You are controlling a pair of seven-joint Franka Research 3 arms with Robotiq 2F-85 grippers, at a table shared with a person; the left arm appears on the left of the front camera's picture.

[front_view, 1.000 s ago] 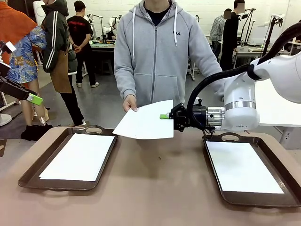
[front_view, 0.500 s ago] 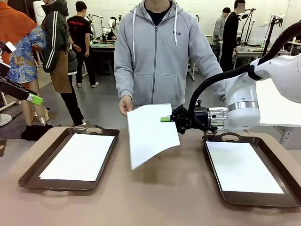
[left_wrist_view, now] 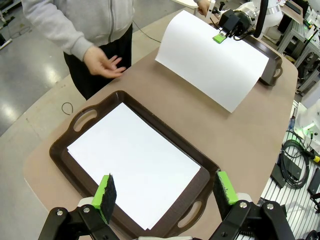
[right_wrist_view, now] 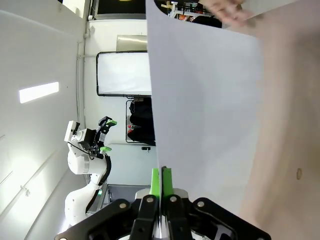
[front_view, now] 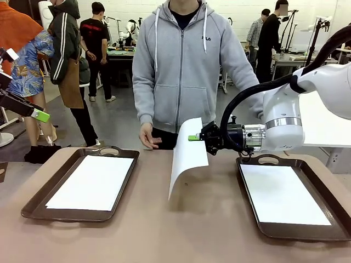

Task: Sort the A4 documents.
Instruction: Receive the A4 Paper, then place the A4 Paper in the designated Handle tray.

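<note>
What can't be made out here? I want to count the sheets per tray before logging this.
- Sheet count in the left tray: left wrist view, paper too thin to separate.
- Right tray: front view, its far right edge cut off.
- Right tray: left wrist view, behind the held sheet in the right end effector.

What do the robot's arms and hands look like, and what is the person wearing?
The right arm is white and rounded, with a silver ring and a thick black cable looping over it. Its hand is black with green pads. The left hand is black too, with two green pads. The person wears a grey zip hoodie with white drawstrings.
</note>
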